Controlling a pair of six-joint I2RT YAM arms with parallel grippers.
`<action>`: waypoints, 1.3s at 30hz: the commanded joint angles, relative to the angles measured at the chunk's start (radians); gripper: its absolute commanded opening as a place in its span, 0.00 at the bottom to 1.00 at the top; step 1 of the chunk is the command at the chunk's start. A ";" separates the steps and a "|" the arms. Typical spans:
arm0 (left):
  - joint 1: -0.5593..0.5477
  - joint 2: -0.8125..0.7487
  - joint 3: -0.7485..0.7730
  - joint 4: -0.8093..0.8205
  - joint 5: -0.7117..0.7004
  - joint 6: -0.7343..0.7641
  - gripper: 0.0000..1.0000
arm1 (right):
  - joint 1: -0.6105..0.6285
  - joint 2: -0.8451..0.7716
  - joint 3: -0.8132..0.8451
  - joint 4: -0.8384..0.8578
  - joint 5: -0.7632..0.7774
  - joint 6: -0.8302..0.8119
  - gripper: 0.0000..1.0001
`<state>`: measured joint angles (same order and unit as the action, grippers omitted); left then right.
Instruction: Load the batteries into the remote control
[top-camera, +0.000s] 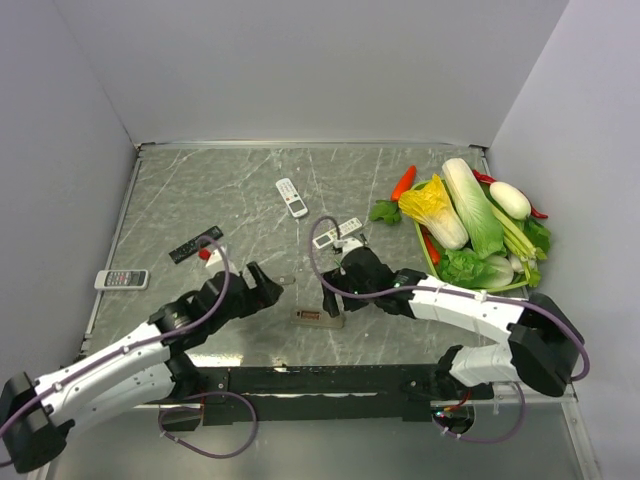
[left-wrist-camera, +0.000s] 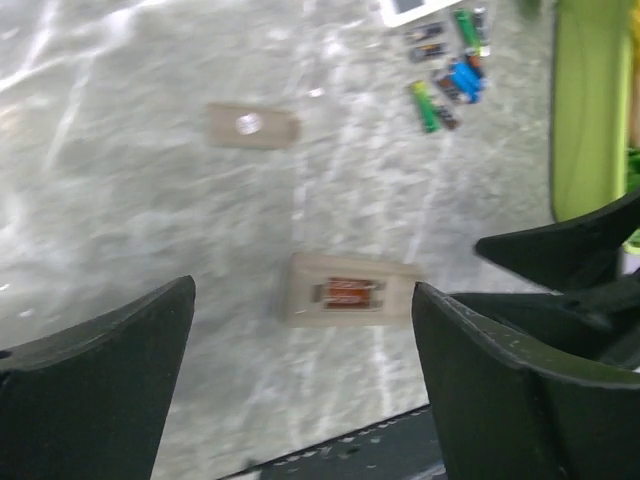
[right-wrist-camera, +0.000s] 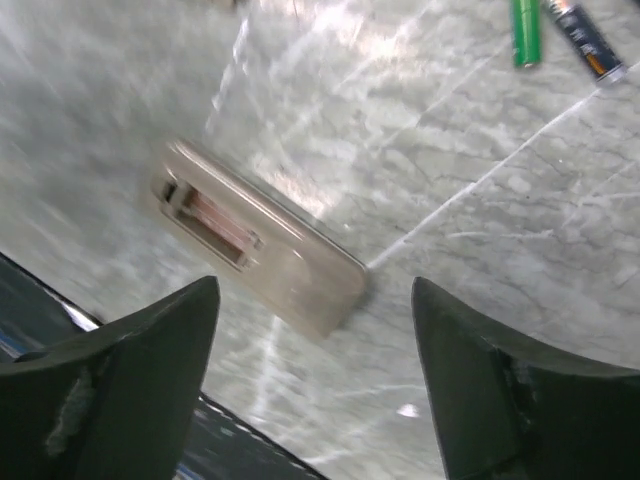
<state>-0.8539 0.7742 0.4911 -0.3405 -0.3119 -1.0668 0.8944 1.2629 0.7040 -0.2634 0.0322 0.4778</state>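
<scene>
Remote control lies below, apart — left fingers spread, right fingers spread.

We saw the table as grey and stone-patterned, veined in white, smooth and glossy enough to throw back pale glare. The remote control showed a matt grey-beige plastic back, and a small flat piece looked the same plastic. The batteries wore shiny wrappers in green, blue and dark grey. The fingers of the left end effector were matt black plastic; on the right end effector the same black fingers carried pale scuffs. The arm shells looked smooth white plastic, the cables glossy purple rubber or plastic, the tray smooth green plastic.
</scene>
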 joint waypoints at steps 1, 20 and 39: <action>0.018 -0.145 -0.130 0.050 0.033 -0.047 0.96 | -0.003 0.075 0.066 -0.069 -0.144 -0.238 0.94; 0.019 -0.514 -0.391 0.147 -0.015 -0.182 0.99 | 0.132 0.409 0.285 -0.215 -0.230 -0.562 0.90; 0.019 -0.404 -0.628 0.741 0.106 -0.206 0.94 | 0.159 0.170 0.088 0.257 -0.150 -0.170 0.00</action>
<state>-0.8379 0.3706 0.0391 0.1974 -0.2287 -1.2945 1.0416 1.5620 0.8326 -0.2264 -0.1558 0.1581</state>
